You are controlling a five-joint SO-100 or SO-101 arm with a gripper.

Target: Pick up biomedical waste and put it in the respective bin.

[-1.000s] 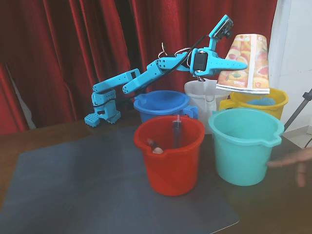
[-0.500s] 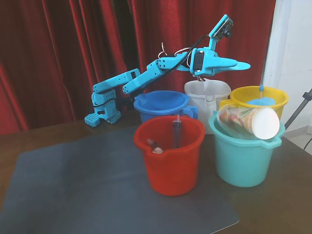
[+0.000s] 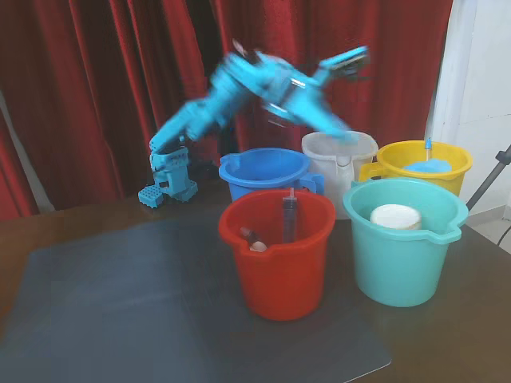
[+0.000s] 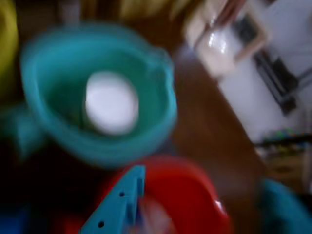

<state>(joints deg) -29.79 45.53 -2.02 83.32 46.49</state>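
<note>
The fruit-printed paper cup (image 3: 395, 216) rests inside the turquoise bucket (image 3: 399, 263) at the right of the fixed view, with only a round white end showing upward. The wrist view looks down into the same bucket (image 4: 163, 117) and shows the cup (image 4: 111, 102) as a white disc. My gripper (image 3: 339, 132) is a blurred streak well above and to the left of that bucket, over the white bucket, and holds nothing I can see. Blur hides how its jaws stand. One of its fingers (image 4: 122, 200) enters the wrist view from the bottom edge.
A red bucket (image 3: 279, 271) holding a syringe (image 3: 289, 215) stands in front on the grey mat (image 3: 120, 311). Behind it stand a darker blue bucket (image 3: 263, 171), a white bucket (image 3: 339, 159) and a yellow bucket (image 3: 423, 163). A red curtain hangs at the back.
The cup left the gripper, lay tipped on the turquoise bucket's rim, and now sits inside it. The arm has swung back and to the left, fast enough to blur.
</note>
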